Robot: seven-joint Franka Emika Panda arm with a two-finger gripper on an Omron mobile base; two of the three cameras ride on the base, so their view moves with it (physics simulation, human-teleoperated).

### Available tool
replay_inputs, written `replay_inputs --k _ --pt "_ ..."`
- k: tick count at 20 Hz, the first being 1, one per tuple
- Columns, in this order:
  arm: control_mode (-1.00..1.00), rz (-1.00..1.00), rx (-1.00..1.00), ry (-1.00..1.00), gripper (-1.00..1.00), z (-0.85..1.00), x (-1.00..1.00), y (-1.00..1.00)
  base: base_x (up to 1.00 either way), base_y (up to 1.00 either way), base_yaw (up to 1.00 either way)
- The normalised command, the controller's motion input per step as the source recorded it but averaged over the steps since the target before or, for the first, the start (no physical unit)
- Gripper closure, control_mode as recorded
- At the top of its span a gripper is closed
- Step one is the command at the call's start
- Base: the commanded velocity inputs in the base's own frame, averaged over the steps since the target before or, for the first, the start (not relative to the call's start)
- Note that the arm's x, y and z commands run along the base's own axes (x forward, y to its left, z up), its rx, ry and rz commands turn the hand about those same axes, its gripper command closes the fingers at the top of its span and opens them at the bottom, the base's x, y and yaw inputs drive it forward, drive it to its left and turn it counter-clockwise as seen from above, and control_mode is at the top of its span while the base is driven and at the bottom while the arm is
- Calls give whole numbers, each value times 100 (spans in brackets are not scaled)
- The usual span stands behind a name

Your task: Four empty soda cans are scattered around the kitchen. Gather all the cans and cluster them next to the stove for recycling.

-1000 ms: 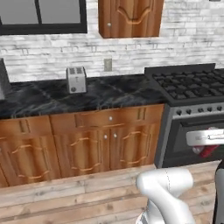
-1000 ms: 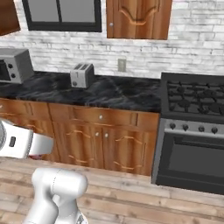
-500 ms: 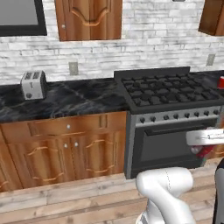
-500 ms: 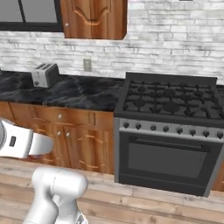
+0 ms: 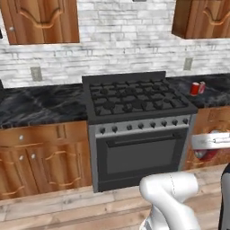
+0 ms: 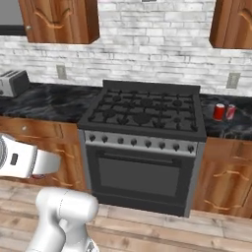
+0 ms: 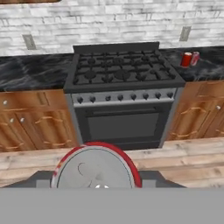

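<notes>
Tool (image 7: pixel 96 186): closed on soda can (image 7: pixel 95 168), silvery top facing camera | Stove (image 5: pixel 137 101): centred ahead | Two soda cans (image 6: pixel 223 111): upright, side by side on worktop (image 6: pixel 231 125), right of stove

The stove (image 5: pixel 137 101) stands straight ahead, with bumpy black grates on top and a low black back wall behind them. On the table (image 6: pixel 231 127) just right of the stove stand two cans (image 6: pixel 224 111), close side by side, near the brick wall. In front of them the table is bare. The table left of the stove is bare too, up to a toaster (image 6: pixel 12 82) far off at the left. Wall cabinets (image 5: pixel 42 20) hang high on both sides, with open air under them. The floor (image 7: pixel 175 159) before the stove is open.
</notes>
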Motion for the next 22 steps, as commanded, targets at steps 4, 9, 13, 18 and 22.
replay_inputs --k 4,9,13,18,22 --pt "100 0 0 0 100 0 0 0 33 -100 0" --pt "100 0 0 0 100 0 0 0 47 -100 0" --pt "100 0 0 0 100 0 0 0 50 -100 0" --pt "100 0 0 0 100 0 0 0 60 -100 0" --pt "100 0 0 0 100 0 0 0 52 -80 0"
